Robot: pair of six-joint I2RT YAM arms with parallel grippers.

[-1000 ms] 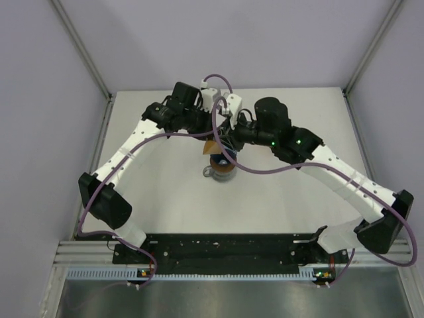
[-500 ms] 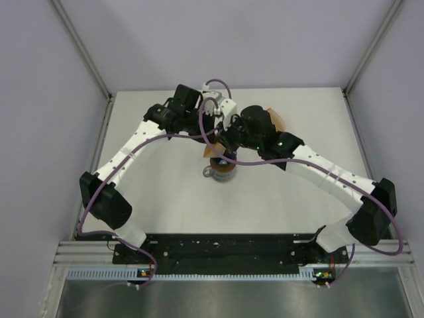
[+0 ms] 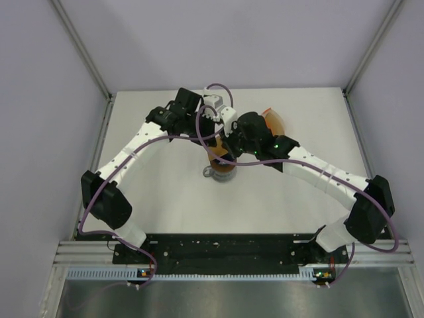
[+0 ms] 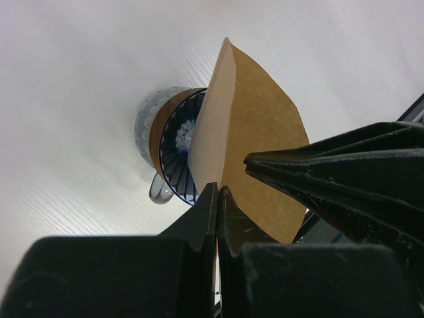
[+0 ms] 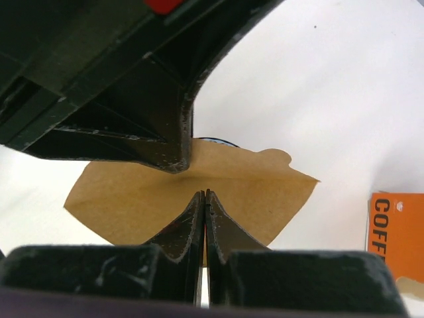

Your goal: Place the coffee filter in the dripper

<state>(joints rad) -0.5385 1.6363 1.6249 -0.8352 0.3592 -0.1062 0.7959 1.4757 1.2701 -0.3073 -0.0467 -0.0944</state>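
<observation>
Partway: left claw (image 4: 217,199) and right claw (image 5: 203,202) each clamp an edge of the coffee filter (image 4: 255,126), holding it aloft, near-flat, over the mouth of the dripper (image 4: 177,142) but not in it; opening, lowering and release judged left to do.

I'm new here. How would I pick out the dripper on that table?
Find the middle of the white table, beneath the tan paper coffee filter. A grey translucent handled cup stands there with a flat brown ring on it; the dripper sits in that ring. It is the only dark blue piece, a cone with a ribbed mouth.
</observation>
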